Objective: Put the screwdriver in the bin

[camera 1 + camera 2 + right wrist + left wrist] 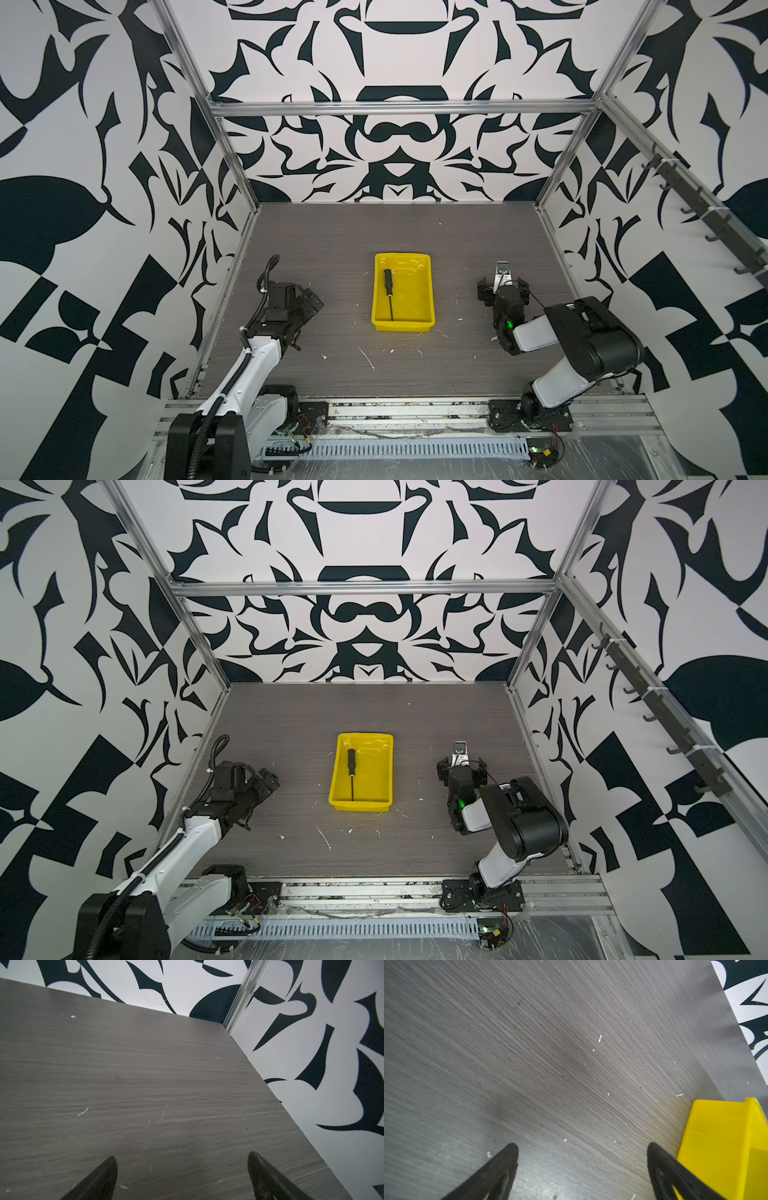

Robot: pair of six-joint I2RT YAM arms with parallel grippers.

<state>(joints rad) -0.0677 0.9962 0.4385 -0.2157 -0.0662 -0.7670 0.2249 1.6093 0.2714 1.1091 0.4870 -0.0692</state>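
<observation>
1. Plainly, the right gripper [182,1157] stands with its jaws spread wide and nothing between them, only bare tabletop [145,1074] below. Its wrist view looks toward the far right corner of the tabletop and shows neither of the task's things.
2. The left gripper [582,1147] is likewise spread wide and empty above the tabletop. Its wrist view catches an outer wall and a corner of the yellow bin [716,1136], but the bin's inside is hidden there.
3. Only the top views look into the bin [402,254] [365,734]. The screwdriver [389,291] [352,771] lies flat on its floor, along the wall nearer the tabletop's left edge. The black handle points to the far edge and the shaft tip reaches the near wall.
4. In both top views the bin sits about mid-tabletop between the arms. The left gripper is near the left edge and the right gripper near the right edge, both apart from the bin.
</observation>
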